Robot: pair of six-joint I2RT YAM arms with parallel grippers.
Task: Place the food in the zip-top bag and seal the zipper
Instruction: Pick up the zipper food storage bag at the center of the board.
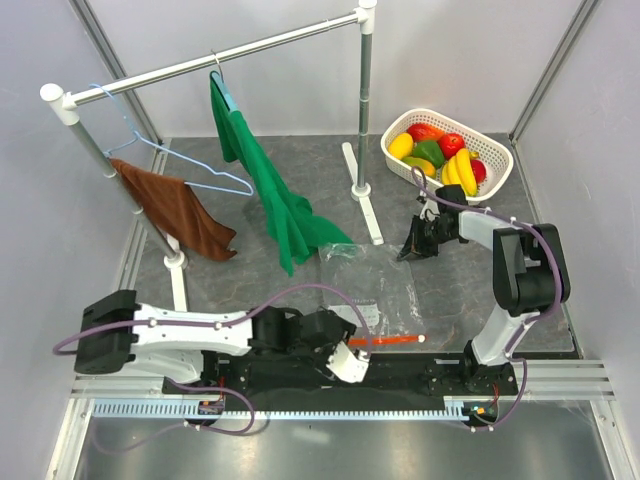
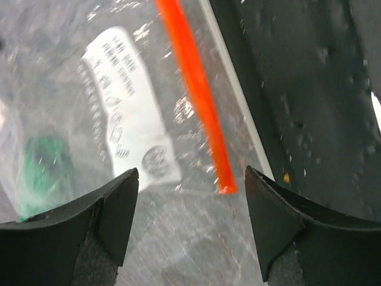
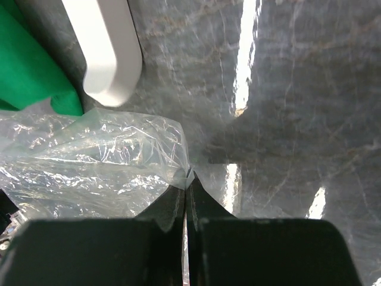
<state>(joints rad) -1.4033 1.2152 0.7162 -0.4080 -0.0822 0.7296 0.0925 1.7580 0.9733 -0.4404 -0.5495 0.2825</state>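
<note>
Black, matte fingers (image 2: 116,208) of the left claw (image 2: 191,179) fill the bottom of the left wrist view, spread well apart and holding nothing. Between them lies the zip-top bag (image 2: 178,238), clear crinkly film flat on the desk. Its zipper (image 2: 196,89), a thin glossy orange-red strip, runs down from the top centre of that frame, and its end sits in the gap just inside the finger at lower right. A white rectangular label (image 2: 131,119) is printed on the film at centre left. It carries rows of grey text and small symbols, all too blurred to read. A green patch at lower left shows through the plastic, but I cannot tell what it is.

At the bottom centre of the right wrist view, the right claw (image 3: 187,179) has its two dark fingers pressed together, pinching a drawn-up point of the bag's wrinkled film. The film spreads away to the left of the frame. Above it are the rounded white foot (image 3: 107,53) of a rack and a fold of green cloth (image 3: 30,71), on a grey marbled desk (image 3: 286,89) with bright glare streaks.

In the overhead view the food (image 1: 440,155) sits at upper right, well apart from the bag, heaped in a white mesh basket (image 1: 495,150). It is glossy plastic: yellow bananas, a green pepper, red pieces and a yellow lemon.
</note>
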